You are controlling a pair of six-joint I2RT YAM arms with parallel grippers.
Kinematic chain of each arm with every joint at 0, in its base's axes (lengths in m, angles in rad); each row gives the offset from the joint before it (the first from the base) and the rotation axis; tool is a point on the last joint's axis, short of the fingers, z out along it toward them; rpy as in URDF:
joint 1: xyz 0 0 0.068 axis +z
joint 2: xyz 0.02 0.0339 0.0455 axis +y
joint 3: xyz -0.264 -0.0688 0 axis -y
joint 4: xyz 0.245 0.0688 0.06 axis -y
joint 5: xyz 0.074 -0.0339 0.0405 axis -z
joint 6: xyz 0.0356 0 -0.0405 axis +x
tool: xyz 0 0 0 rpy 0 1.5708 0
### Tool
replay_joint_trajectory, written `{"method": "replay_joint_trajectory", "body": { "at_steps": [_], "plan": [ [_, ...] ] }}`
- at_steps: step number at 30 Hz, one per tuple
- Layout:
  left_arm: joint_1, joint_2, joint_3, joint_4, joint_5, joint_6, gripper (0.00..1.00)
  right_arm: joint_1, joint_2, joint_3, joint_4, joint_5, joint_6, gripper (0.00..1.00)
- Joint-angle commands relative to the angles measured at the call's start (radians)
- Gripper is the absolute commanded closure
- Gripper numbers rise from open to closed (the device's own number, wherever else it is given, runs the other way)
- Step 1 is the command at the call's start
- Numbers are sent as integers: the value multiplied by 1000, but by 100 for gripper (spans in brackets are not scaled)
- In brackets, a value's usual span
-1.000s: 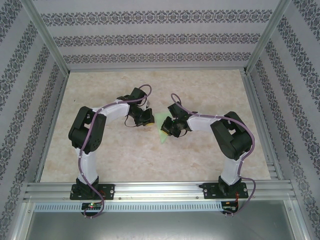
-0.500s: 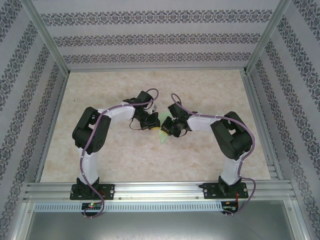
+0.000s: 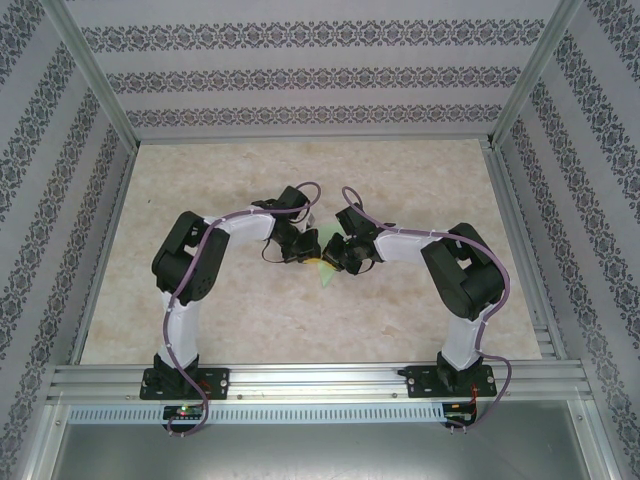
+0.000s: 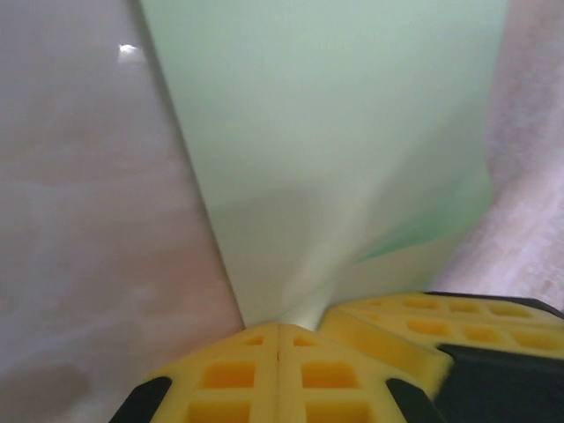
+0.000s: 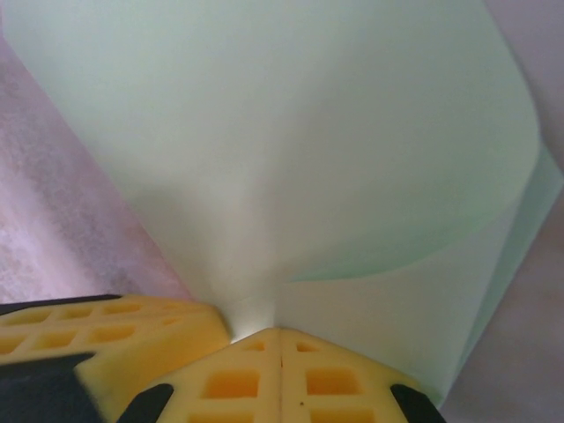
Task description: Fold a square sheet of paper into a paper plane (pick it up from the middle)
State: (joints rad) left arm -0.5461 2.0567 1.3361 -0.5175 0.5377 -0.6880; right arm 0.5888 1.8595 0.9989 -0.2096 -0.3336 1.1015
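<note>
Two pinches now: we see the left gripper (image 4: 280, 326) has swung in beside the right gripper (image 5: 280, 330), both clamped on the pale green sheet of paper (image 3: 325, 272) mid table (image 3: 420, 180), patterned walls (image 3: 300, 75) well clear.

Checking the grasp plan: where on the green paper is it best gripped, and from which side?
Probably at an edge, coming in from the side. The paper is too thin for anything but an edge pinch; the left gripper and right gripper are each shut on it so, from opposite sides.
</note>
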Motion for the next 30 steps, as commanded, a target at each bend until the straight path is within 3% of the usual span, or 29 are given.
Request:
{"method": "replay_joint_trajectory", "body": {
  "at_steps": [1,17,30],
  "plan": [
    [-16,29,18,17,-35,-9,100,2,22,-35,-30,14,5,96],
    [-46,60,57,-149,-231,41,100,-67,-156,-125,185,-131,-208,93],
    [-83,77,107,-253,-377,43,100,-86,-91,-167,191,-169,-310,93]
  ]
}}
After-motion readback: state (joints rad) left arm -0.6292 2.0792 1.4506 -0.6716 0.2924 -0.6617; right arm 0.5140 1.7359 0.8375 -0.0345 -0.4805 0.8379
